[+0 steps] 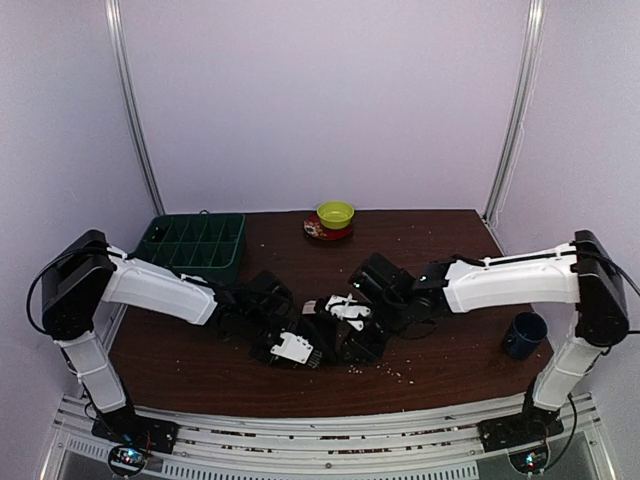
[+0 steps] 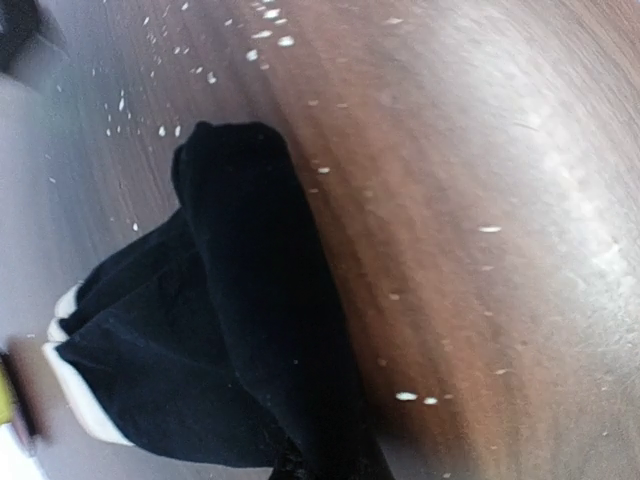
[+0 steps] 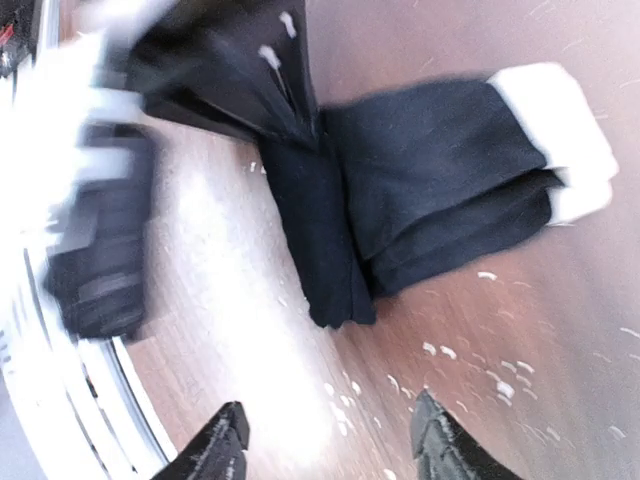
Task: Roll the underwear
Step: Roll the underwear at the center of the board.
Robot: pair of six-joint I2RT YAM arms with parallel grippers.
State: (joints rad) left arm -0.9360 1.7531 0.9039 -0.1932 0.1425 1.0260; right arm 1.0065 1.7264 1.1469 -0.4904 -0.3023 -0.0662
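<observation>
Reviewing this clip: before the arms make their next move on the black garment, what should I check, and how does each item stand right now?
1. Left gripper jaws shut on the black fabric garment with a white band: ok, fabric bunches into them.
2. Right gripper jaws open, nothing between them: ok.
3. Garment rolled tight: not ok, it is loosely folded with layers showing.
4. Dark brown wooden table clean around the garment: not ok, white crumbs are scattered.
5. Green divided plastic bin and yellow-green bowl apart from the garment: ok.
</observation>
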